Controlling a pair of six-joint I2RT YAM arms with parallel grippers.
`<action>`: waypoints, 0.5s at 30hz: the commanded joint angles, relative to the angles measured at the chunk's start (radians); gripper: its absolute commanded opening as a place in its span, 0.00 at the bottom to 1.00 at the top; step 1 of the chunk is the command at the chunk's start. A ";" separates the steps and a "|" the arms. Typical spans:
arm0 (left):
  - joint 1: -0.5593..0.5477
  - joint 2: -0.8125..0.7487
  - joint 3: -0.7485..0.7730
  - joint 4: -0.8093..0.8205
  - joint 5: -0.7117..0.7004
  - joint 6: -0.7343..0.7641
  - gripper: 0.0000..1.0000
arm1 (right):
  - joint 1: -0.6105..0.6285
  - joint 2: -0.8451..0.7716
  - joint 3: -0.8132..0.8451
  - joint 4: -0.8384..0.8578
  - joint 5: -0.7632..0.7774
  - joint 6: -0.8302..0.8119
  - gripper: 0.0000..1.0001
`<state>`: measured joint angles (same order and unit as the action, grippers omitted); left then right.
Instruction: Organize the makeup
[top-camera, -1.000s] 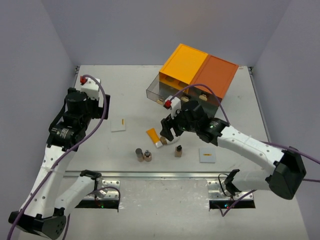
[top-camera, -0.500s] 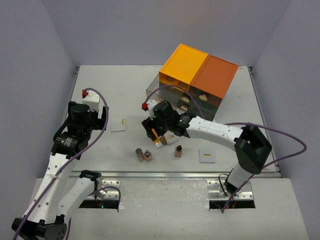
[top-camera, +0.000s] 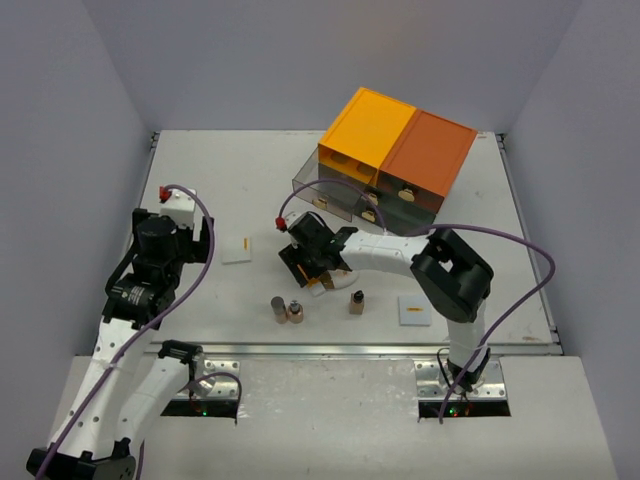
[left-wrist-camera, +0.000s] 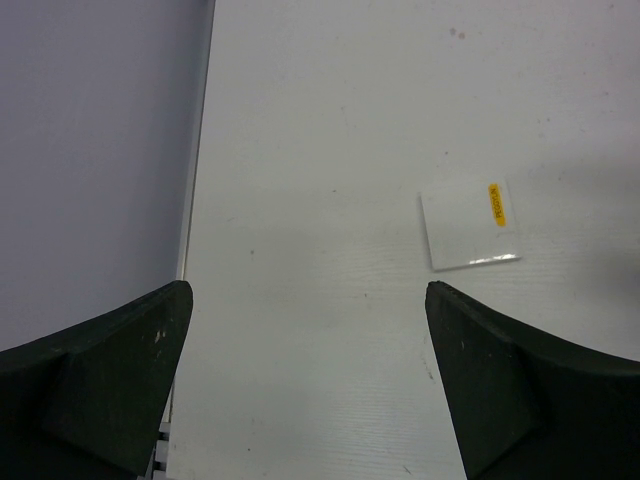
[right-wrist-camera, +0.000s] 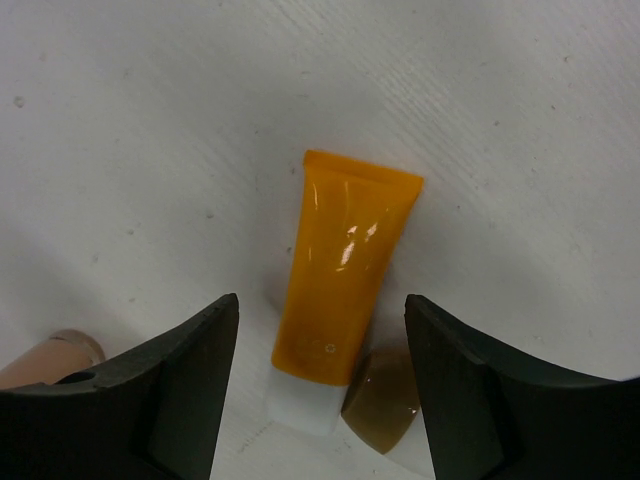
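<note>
In the right wrist view an orange tube (right-wrist-camera: 345, 270) with a white cap lies flat on the table, and a small brown bottle (right-wrist-camera: 385, 400) touches its cap end. My right gripper (right-wrist-camera: 320, 310) is open and straddles the tube, one finger on each side, not touching it. From above, the right gripper (top-camera: 305, 262) hides most of the tube (top-camera: 318, 284). Three small bottles (top-camera: 279, 308) (top-camera: 296, 313) (top-camera: 356, 301) stand in front of it. My left gripper (left-wrist-camera: 308, 290) is open over bare table, left of a flat white square (left-wrist-camera: 470, 225) with an orange label.
The orange-topped drawer chest (top-camera: 395, 150) stands at the back right with its clear drawers pulled out toward the right arm. A second flat white square (top-camera: 415, 310) lies near the front right. The table's left edge (left-wrist-camera: 195, 200) runs beside my left gripper.
My right gripper has swung left and come down over the orange tube, its jaws narrowing slightly. The left arm has shifted a little toward the near edge.
</note>
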<state>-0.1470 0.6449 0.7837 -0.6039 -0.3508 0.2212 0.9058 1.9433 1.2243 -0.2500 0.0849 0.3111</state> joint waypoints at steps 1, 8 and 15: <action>0.012 -0.008 -0.003 0.054 0.003 0.007 1.00 | 0.006 0.028 0.052 -0.005 0.054 0.030 0.67; 0.014 -0.010 -0.003 0.054 0.006 0.007 1.00 | 0.031 0.088 0.080 -0.044 0.088 0.020 0.59; 0.014 -0.013 -0.003 0.053 0.011 0.010 1.00 | 0.033 0.105 0.093 -0.066 0.108 0.042 0.30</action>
<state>-0.1440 0.6460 0.7812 -0.6013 -0.3478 0.2278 0.9321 2.0375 1.2951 -0.2913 0.1571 0.3406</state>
